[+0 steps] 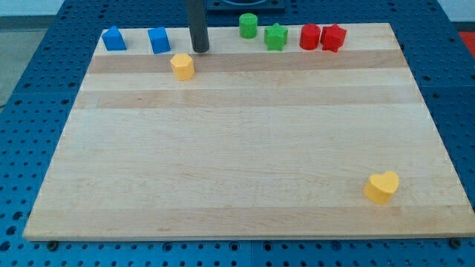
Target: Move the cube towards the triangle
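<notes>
A blue cube [159,40] sits near the board's top edge, left of centre. A blue triangle-like block [113,38] lies to its left, near the top left corner, with a gap between them. My tip [200,50] stands on the board just to the right of the blue cube, apart from it, and just above and to the right of a yellow hexagon block [182,66]. The tip touches no block.
Along the top edge to the right are a green cylinder [248,26], a green star [276,36], a red cylinder [309,36] and a red star [333,37]. A yellow heart [381,187] lies at the lower right. The wooden board [237,148] rests on a blue perforated table.
</notes>
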Action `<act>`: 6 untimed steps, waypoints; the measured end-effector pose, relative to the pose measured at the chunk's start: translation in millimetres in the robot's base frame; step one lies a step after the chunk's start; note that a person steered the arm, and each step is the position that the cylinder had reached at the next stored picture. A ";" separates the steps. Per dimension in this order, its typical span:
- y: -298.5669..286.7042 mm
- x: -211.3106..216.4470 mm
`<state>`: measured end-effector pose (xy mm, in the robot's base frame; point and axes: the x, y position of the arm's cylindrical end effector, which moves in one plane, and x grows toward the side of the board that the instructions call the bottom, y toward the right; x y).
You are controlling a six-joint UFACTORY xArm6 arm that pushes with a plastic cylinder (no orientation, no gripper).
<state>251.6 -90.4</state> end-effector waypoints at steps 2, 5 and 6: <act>-7.9 -13.0; -21.4 -28.3; -37.2 -28.4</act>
